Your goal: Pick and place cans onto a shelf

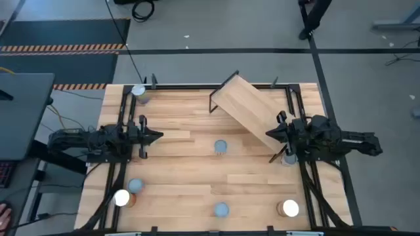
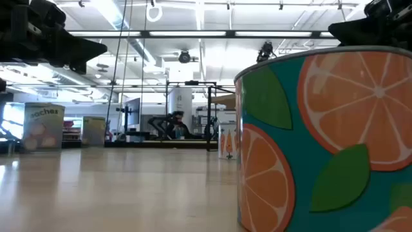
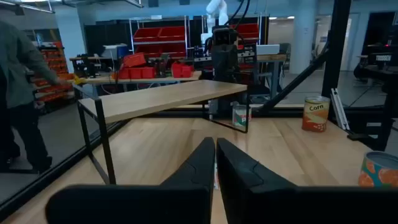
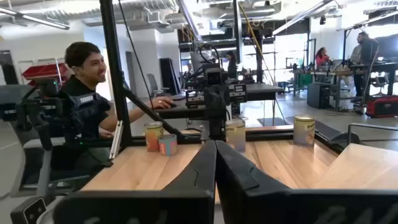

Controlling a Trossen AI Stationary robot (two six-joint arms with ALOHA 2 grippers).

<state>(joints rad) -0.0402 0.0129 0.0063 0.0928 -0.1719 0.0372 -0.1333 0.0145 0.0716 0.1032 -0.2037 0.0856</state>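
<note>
Shelf (image 1: 246, 106) blocks the far centre — one can (image 1: 221, 147) mid-table.

Light-wood shelf (image 1: 246, 106) on black wire; glossy printed can (image 2: 325, 142).

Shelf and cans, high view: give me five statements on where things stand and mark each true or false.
1. The shelf carries no can on its board. True.
2. The left gripper is shut on a can. False: it is shut with nothing between its fingers, out over bare tabletop.
3. A can with a bluish top stands alone near the middle of the table. True.
4. The right gripper is wide open. False: its fingers are shut, at the shelf's near right edge.
5. All cans are stacked in one pile. False: they stand apart, including one at the far left corner and one at the near right.
</note>
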